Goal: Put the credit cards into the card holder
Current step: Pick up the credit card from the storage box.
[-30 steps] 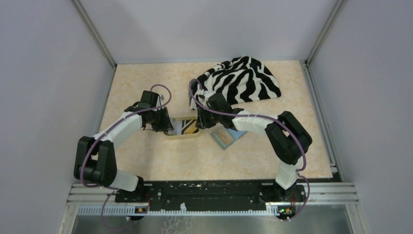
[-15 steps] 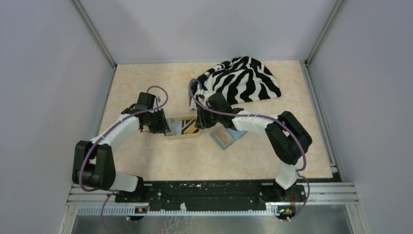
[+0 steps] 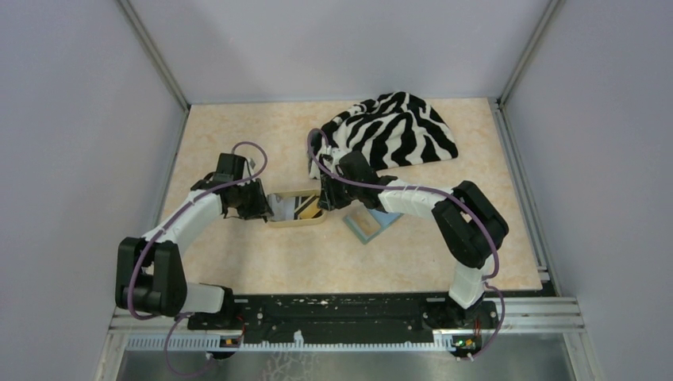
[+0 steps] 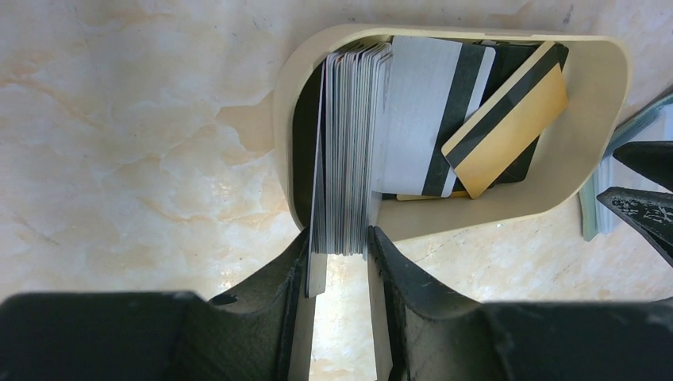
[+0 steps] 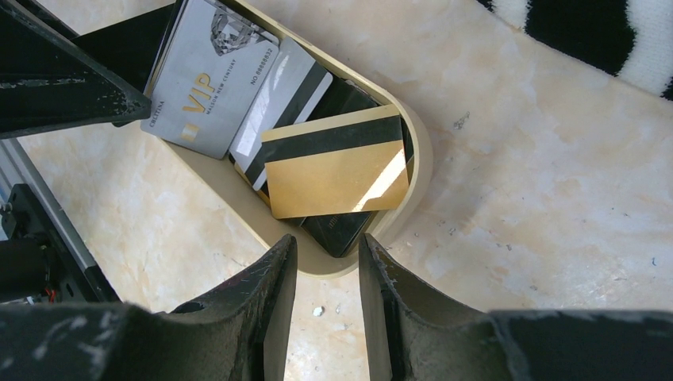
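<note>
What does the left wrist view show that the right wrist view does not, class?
Only left wrist: an upright stack of thin plastic credit cards, edge-on, pinched by the left gripper. Only right wrist: the silver VIP card's printed face and black-and-white zebra-striped cloth. Both: the tan oval tray and the gold card with a black stripe.

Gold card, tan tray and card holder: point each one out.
gold card (image 5: pixel 337 175), right wrist view, gold face below the black stripe
tan tray (image 4: pixel 594 135), left wrist view, bare wall at its right end
card holder (image 3: pixel 367 226), top external view, its middle
</note>
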{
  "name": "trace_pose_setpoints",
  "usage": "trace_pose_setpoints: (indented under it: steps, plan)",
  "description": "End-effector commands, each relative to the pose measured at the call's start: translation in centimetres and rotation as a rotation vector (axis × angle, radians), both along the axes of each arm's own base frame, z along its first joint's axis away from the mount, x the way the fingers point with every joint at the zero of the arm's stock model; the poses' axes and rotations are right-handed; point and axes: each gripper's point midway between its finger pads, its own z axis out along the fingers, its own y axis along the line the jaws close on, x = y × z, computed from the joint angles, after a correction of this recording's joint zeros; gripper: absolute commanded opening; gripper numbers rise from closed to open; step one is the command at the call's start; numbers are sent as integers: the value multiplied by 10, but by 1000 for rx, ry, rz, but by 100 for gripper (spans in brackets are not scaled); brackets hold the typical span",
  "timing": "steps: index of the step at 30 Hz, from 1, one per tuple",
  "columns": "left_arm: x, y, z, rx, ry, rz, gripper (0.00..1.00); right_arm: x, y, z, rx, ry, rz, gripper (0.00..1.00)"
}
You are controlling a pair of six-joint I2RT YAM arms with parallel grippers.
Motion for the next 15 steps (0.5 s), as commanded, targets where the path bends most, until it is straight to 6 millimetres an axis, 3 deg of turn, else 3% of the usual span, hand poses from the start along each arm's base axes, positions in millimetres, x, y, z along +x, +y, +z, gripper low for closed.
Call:
trace_pose_setpoints:
  steps: [1, 15]
  plan:
    - [-4, 9, 3, 19, -10, 8, 35, 11, 13, 38, 68, -76, 20, 35]
    - [-6, 15, 7, 35, -14, 21, 34, 11, 14, 39, 68, -76, 22, 35]
